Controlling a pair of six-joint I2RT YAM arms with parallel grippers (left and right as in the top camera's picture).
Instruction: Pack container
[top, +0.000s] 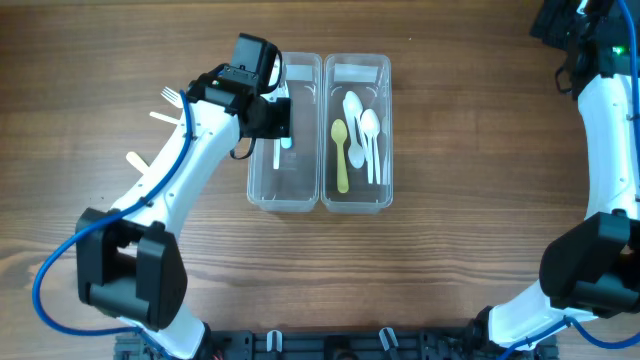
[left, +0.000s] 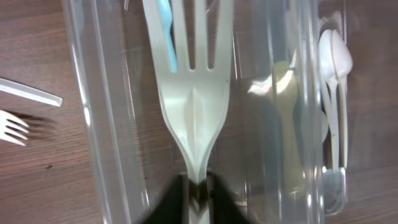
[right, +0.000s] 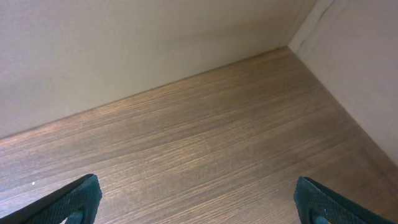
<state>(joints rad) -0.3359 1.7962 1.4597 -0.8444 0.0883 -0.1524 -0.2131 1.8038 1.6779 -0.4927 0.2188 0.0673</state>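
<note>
Clear plastic left container (top: 285, 190) sits on a wood table (top: 450, 250), and everything below is placed against it. The left gripper (left: 198, 198) is clamped narrow on the handle of a white fork (left: 196, 93). The fork hangs between the container's long walls, tines toward its far end. I can't tell whether it touches the floor. A blue utensil (left: 165, 34) lies inside, just beside the tines and partly under them. The right container (top: 388, 130) touches the left container's right wall and holds spoons (top: 358, 135). The right gripper (right: 196, 186) is spread wide and empty, well away to the right of the container, over bare table near a wall.

Risks, as a judgement:
- The tines are close to the far end wall, so pushing further could snag it and shove the light container.
- If let go tilted, the fork could land across the blue utensil or prop against a wall instead of lying flat.
- The gripper body is wide for this narrow tub, so a sideways drift would knock the wall shared with the right container.

Room:
- The near half of the container floor is bare.
- Straight up is the open way out.
- More loose cutlery (top: 165, 118) lies on the table left of the container, clear of its wall, with space to reach down there.
</note>
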